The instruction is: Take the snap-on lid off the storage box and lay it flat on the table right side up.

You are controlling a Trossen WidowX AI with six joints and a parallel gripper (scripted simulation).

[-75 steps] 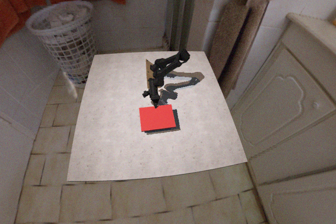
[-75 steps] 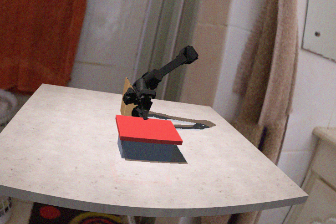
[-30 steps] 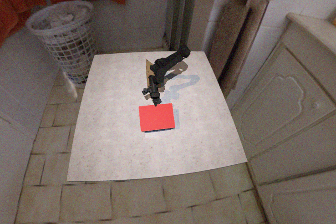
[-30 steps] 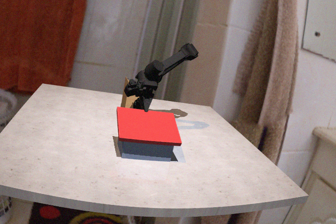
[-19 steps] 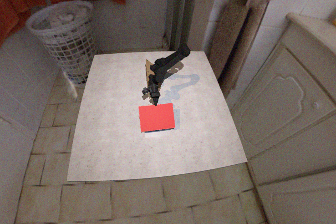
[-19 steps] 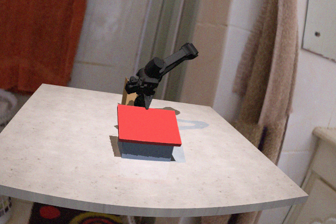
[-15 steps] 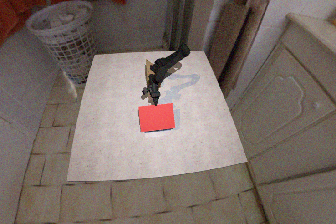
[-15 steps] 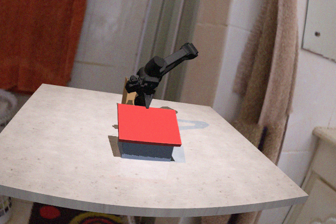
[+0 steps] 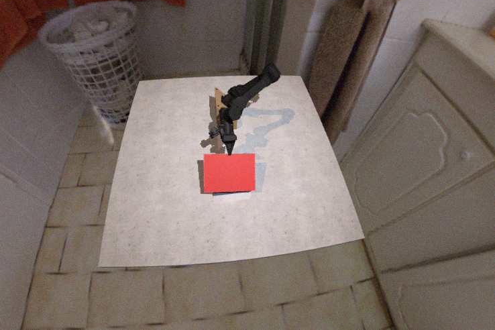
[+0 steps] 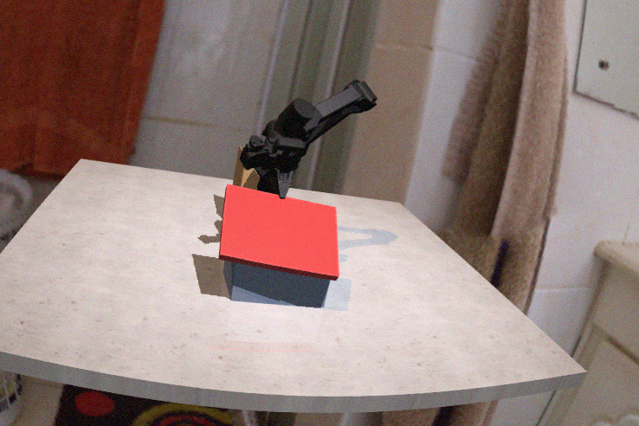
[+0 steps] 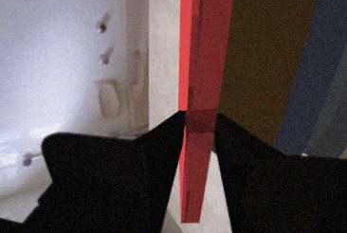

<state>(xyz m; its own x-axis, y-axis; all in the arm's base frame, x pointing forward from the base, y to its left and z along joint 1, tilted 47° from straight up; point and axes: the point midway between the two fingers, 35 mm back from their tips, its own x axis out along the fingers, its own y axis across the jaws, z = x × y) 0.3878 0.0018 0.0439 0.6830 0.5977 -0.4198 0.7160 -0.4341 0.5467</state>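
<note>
One edge only of the red snap-on lid (image 10: 278,231), its rear edge, is clamped in the jaws of the gripper (image 10: 282,193), so the lid hangs forward, raised above the grey storage box (image 10: 278,284) on the bench (image 10: 103,266).

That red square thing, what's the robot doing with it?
The red thing is a lid. The robot's black gripper is pinching its back edge and holding it up, tilted, above the dark storage box it came from. The box sits on the table underneath. The lid has not been put down yet; it should end up lying flat on the table, right side up.
</note>
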